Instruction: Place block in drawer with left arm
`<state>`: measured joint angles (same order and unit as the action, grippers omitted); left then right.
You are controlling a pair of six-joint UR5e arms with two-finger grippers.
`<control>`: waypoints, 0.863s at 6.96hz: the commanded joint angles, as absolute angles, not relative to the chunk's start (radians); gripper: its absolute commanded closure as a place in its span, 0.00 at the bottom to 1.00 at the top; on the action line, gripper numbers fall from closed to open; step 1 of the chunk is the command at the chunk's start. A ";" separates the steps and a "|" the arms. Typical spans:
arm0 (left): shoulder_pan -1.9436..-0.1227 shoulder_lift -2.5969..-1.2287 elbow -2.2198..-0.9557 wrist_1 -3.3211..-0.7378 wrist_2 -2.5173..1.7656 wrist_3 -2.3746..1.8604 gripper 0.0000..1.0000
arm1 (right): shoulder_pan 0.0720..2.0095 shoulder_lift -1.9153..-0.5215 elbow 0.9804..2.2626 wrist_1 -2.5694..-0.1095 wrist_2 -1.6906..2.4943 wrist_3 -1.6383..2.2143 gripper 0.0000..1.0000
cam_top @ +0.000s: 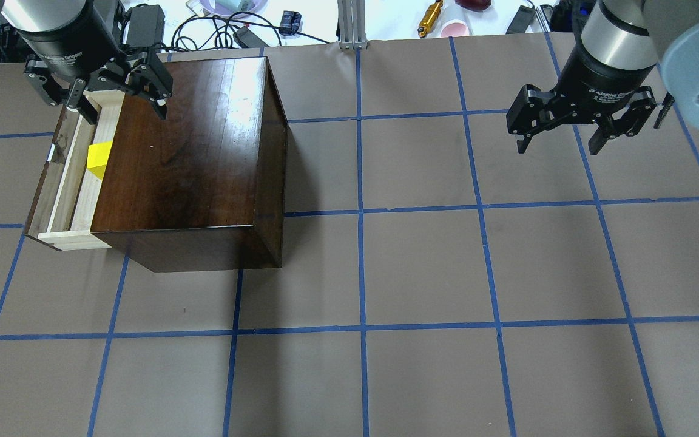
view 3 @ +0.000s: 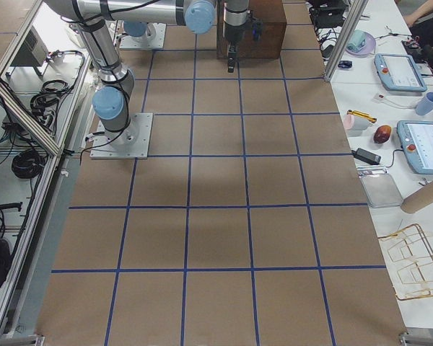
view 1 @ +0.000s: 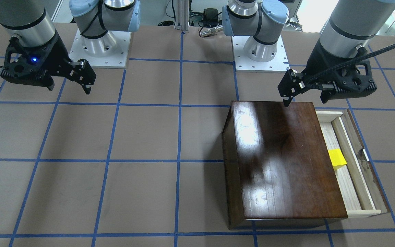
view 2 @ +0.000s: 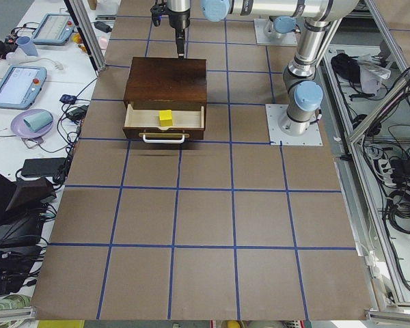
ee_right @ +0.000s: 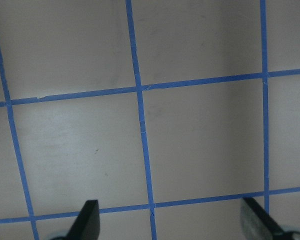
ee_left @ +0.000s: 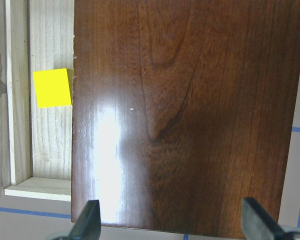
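The yellow block [view 1: 337, 159] lies in the open drawer [view 1: 353, 164], a pale wood tray pulled partway out of the dark-brown box [view 1: 279, 157]. In the overhead view the block [cam_top: 99, 159] lies against the box [cam_top: 185, 152], inside the drawer [cam_top: 70, 176]. My left gripper [cam_top: 125, 112] is open and empty. It hangs over the box's far edge in that view, apart from the block. The left wrist view shows the box top [ee_left: 185, 115] between its fingers [ee_left: 87, 222] and the block off to the left. My right gripper [cam_top: 559, 145] is open and empty over bare table.
The brown table carries a blue tape grid [cam_top: 360, 212]. The two arm bases [view 1: 98, 48] stand at the robot's side. Cables and small items [cam_top: 440, 15] lie beyond the table's far edge. The drawer has a metal handle [view 2: 164, 139] on its front.
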<state>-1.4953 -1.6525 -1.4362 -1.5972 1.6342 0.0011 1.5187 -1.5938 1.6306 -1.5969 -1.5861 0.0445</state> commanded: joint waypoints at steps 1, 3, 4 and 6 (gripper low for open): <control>-1.490 -1.654 -1.436 -1.583 1.625 0.052 0.00 | 1.519 -1.594 1.631 -1.597 -1.586 0.044 0.00; -1.483 -1.654 -1.437 -1.583 1.599 0.042 0.00 | 1.519 -1.594 1.631 -1.597 -1.586 0.044 0.00; -1.482 -1.654 -1.439 -1.583 1.600 0.043 0.00 | 1.519 -1.594 1.631 -1.597 -1.586 0.044 0.00; -1.480 -1.654 -1.442 -1.583 1.598 0.052 0.00 | 1.519 -1.594 1.631 -1.597 -1.586 0.044 0.00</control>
